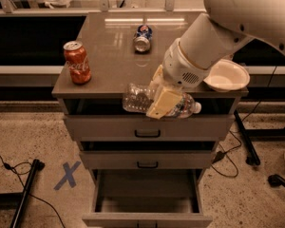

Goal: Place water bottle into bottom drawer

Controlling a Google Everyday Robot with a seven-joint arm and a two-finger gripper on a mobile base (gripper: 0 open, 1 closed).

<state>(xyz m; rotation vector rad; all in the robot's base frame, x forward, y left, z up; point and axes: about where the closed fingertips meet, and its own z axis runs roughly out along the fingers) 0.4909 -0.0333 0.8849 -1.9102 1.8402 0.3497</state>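
My gripper is shut on the water bottle, a clear ribbed bottle with a white cap pointing right. It holds the bottle lying sideways in the air, in front of the cabinet's top edge and above the drawers. The bottom drawer stands pulled open below, its inside bare. The white arm comes down from the upper right.
A red Coca-Cola can stands at the cabinet top's left. A blue Pepsi can lies at the back middle. A white bowl sits at the right edge. Two shallower drawers with black handles are shut. A blue X marks the floor.
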